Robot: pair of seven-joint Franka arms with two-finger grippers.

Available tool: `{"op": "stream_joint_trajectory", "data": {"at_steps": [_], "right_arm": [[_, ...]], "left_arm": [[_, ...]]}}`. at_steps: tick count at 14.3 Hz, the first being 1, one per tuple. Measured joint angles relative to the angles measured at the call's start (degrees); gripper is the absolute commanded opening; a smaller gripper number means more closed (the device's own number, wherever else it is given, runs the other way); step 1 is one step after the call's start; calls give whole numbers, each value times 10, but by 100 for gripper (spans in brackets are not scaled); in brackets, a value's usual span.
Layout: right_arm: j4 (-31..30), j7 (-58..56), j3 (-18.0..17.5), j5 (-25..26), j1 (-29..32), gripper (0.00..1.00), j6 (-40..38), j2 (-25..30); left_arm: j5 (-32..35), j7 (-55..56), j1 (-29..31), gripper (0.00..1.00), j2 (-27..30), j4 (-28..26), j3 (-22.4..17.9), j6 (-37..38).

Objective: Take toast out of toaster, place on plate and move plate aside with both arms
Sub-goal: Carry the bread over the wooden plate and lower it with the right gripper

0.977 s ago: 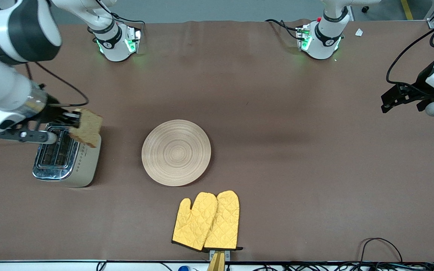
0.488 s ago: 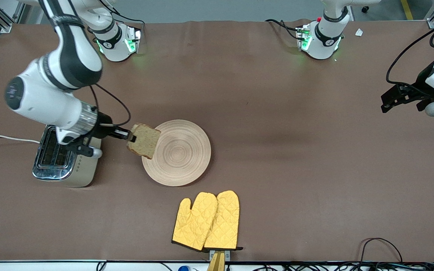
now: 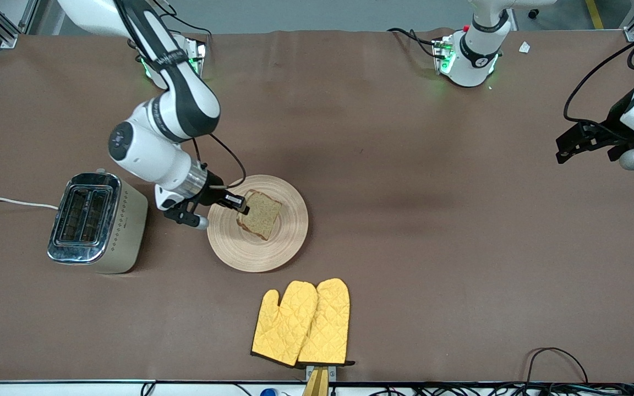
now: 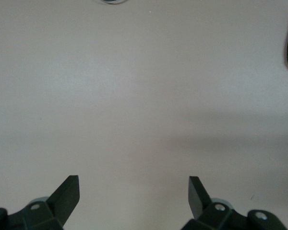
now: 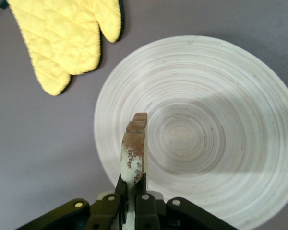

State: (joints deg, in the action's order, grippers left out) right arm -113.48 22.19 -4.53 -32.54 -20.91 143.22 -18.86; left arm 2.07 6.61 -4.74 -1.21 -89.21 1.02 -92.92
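The toast, a brown slice with a darker crust, is pinched at one edge by my right gripper, which is shut on it. It hangs tilted over the round beige wooden plate, roughly above its middle; I cannot tell whether it touches the wood. In the right wrist view the toast shows edge-on between the jaws of the right gripper, over the plate. My left gripper waits open over bare table at the left arm's end. In the left wrist view the left gripper holds nothing.
A chrome toaster with empty slots stands at the right arm's end, its white cord trailing off the table. A pair of yellow oven mitts lies nearer the front camera than the plate. Black cables lie along the front edge.
My right arm has carried the toast from above the toaster across to over the plate and lower. The left arm has not moved.
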Motion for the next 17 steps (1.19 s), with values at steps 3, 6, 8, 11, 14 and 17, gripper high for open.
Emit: {"op": "stream_joint_trajectory", "data": {"at_steps": [3,6,8,11,14,17], "right_arm": [[-4,-34,5,0,2,0,27,-30],[-8,-95,10,0,21,0,30,-42],[-21,-123,11,0,40,0,23,-43],[-33,-139,12,0,58,0,-9,-42],[-33,-148,12,0,70,22,-29,-37],[-33,-158,13,0,71,89,-31,-37]], "left_arm": [[0,0,1,100,0,0,0,0],[0,0,1,100,0,0,0,1],[0,0,1,100,0,0,0,1],[0,0,1,100,0,0,0,1],[0,0,1,100,0,0,0,4],[0,0,1,100,0,0,0,5]]}}
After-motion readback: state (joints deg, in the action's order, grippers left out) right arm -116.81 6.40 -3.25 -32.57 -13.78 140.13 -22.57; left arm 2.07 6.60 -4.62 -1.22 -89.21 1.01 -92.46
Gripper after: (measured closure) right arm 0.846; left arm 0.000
